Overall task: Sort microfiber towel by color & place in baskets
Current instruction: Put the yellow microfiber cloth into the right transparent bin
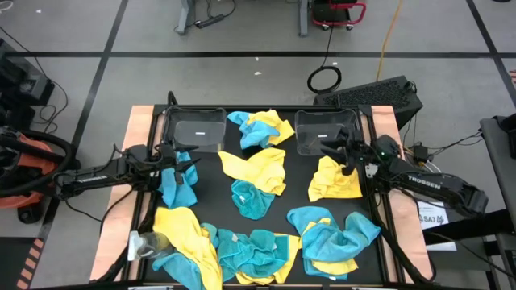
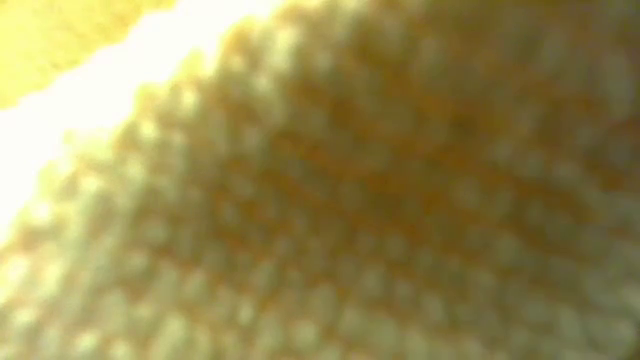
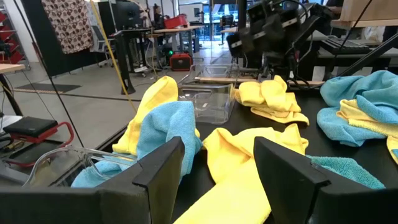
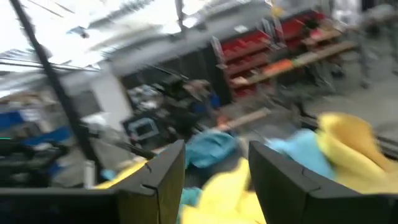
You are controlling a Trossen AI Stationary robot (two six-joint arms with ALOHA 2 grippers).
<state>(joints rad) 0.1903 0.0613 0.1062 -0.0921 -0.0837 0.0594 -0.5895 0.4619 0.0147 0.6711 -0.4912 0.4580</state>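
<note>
from above, the left claw (image 1: pixel 184 161) hung spread and empty over a teal towel (image 1: pixel 177 187), just short of the left basket (image 1: pixel 197 129). the right claw (image 1: pixel 343 153), also spread and empty, sat between the right basket (image 1: pixel 322 129) and a yellow towel (image 1: pixel 334 181). heaped towels crowded the desk (image 1: pixel 145 121). the low view showed only yellow cloth (image 2: pixel 320 200). the left wrist view showed a yellow towel between its fingers (image 3: pixel 161 171).

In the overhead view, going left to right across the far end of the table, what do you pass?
Left basket → teal and yellow towel pile → right basket, with the right gripper just in front of it.
</note>
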